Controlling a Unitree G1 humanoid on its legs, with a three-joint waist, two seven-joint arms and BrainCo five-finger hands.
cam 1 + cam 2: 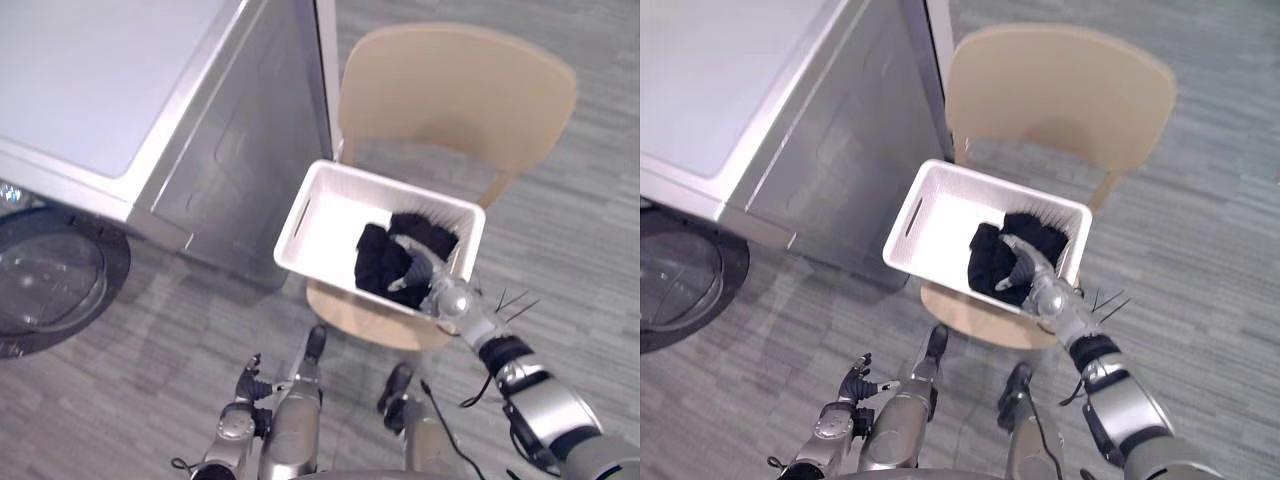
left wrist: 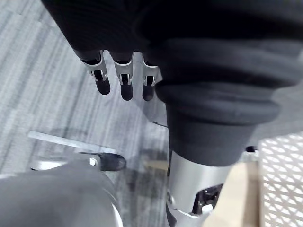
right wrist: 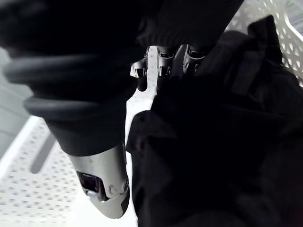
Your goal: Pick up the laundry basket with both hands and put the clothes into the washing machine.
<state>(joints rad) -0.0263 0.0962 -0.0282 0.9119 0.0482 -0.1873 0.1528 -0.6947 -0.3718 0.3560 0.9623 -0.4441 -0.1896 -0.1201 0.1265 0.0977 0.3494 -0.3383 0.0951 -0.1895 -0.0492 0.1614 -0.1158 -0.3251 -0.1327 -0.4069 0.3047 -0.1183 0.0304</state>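
Currently the white laundry basket (image 1: 395, 184) sits on the seat of a light wooden chair (image 1: 460, 90), just right of the silver washing machine (image 1: 120, 90). The basket's left end, with its handle slot, lies close beside the machine's side panel. The machine's round glass door (image 1: 50, 280) shows at the left edge, nearer than the basket. Black clothes (image 1: 375, 256) are bunched in the right half of the basket, against its right and near walls, while the left half shows bare white bottom.

The right hand (image 1: 430, 273) reaches over the basket's near right corner and lies on the black clothes. In the right wrist view the hand (image 3: 163, 66) sinks into the dark cloth (image 3: 213, 156), with the perforated basket wall (image 3: 28, 189) beyond. It is open, not closed on the cloth.

The left hand (image 1: 246, 384) hangs low at the near left, well apart from the basket, over the grey striped floor (image 1: 580, 250). In its own wrist view its fingers (image 2: 125, 78) hang relaxed and spread, with the thumb apart, holding nothing. A bit of the basket's mesh wall (image 2: 281, 179) shows at the side.
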